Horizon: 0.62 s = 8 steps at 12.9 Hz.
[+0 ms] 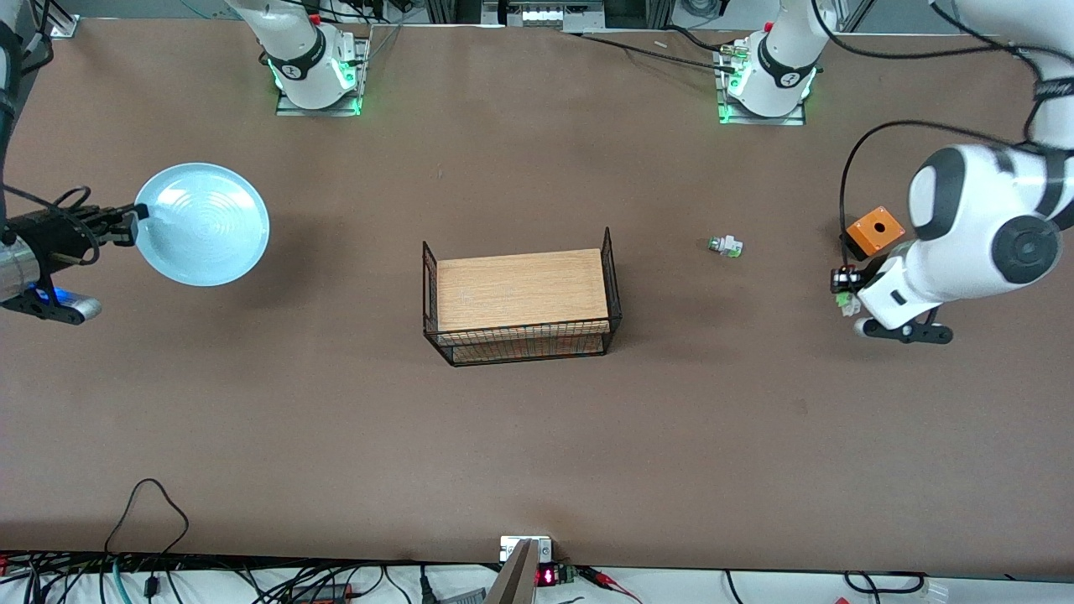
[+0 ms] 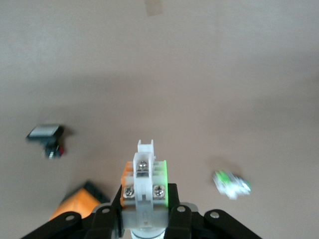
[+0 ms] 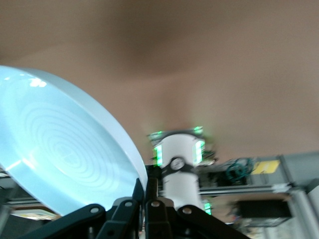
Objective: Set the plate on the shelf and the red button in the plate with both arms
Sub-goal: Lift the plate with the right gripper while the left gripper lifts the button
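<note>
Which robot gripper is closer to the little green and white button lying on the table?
The left. The left gripper, shut on the red button, sits close beside the white-green button. The right gripper holds the plate at the right arm's end.

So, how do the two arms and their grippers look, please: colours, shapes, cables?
Both arms are glossy white with rounded joints and black rings, on bases lit green. The left gripper is black on a white wrist, and a black cable loops above it. The right gripper has black fingers after a silver cylinder with a blue light, with black cables around it.
</note>
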{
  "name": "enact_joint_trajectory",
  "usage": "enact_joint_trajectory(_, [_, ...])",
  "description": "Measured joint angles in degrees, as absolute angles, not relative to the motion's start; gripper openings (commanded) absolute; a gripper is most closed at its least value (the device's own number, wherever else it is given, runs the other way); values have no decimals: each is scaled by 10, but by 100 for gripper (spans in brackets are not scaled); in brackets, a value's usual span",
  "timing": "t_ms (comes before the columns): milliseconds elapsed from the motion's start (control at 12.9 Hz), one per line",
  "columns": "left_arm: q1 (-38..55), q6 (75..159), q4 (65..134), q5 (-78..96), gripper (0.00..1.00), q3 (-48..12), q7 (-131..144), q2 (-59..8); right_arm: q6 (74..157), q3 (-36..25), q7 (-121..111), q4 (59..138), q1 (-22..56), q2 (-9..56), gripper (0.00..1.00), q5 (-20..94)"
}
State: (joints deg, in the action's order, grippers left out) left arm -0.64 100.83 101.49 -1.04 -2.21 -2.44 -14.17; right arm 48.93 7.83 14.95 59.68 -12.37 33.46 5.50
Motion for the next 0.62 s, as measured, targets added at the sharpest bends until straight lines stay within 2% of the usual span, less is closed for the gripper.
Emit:
enact_joint_trajectory(155, [-5,915,931,-11,0,-44,-11,-132,474,81,271,595,-98,306,0,125])
enact_joint_trajectory(311, [-4,870,868,-11,0,-57,-5,-131,473,84,381,595,-69,292,0,190])
enact_joint_trajectory(621, [-3,858,835,-11,0,-59,-5,-134,524,88,498,597,11,291,0,229])
